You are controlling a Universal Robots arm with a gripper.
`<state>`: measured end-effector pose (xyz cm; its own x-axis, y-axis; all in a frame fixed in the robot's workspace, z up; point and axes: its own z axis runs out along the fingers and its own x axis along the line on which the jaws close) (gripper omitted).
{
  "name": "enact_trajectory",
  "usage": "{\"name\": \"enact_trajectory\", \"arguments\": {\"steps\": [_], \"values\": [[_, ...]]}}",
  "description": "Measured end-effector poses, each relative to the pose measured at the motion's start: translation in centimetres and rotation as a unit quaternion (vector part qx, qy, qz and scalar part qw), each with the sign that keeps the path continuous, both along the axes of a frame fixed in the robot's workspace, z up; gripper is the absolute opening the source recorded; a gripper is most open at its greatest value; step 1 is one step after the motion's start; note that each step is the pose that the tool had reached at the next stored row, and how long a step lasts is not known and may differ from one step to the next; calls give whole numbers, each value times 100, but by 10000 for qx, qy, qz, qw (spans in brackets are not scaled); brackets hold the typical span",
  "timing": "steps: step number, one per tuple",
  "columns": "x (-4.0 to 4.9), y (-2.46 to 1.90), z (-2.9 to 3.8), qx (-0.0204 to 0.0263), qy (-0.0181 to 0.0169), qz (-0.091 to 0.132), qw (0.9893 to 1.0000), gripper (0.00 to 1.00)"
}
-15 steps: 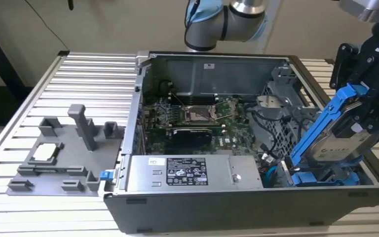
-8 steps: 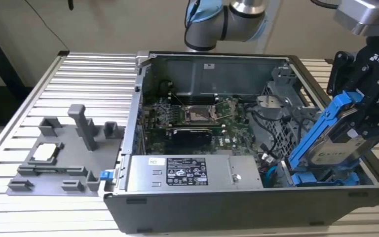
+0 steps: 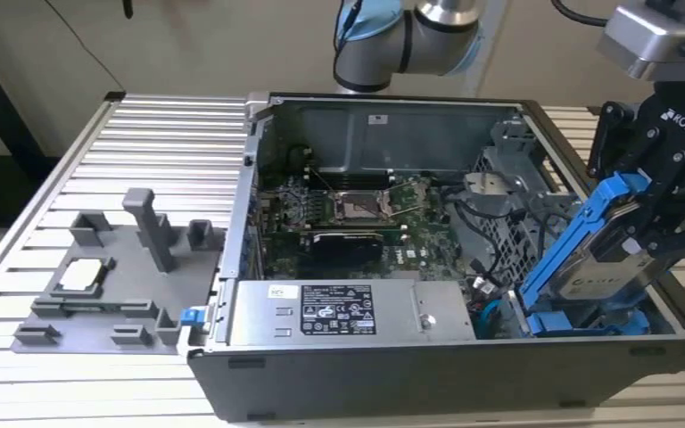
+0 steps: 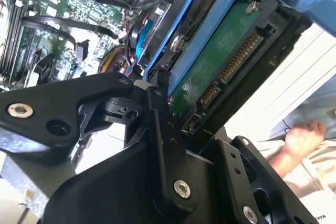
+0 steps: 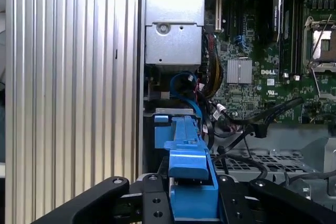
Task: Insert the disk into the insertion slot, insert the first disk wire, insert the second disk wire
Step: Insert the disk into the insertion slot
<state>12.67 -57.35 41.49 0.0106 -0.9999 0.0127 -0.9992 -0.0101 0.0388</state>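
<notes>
As the disk (image 3: 565, 250) tilts over the case (image 3: 438, 379) | tool (image 3: 648, 230) clamped on it | white label (image 3: 598, 283) showing

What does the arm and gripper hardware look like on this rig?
The arm is a silver-grey tube with rounded joints and light blue end caps. The gripper is matte black with white lettering on its body, and it sits under a silver-grey block. Its fingers are black linkage bars with silver screws and pivot pins. A black cable runs in near the wrist.
</notes>
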Motion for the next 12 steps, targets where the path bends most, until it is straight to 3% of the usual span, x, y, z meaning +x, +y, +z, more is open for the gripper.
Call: {"name": "enact_trajectory", "arguments": {"steps": [12], "values": [[6,60,-164,-2,0,0,10000,33]]}}
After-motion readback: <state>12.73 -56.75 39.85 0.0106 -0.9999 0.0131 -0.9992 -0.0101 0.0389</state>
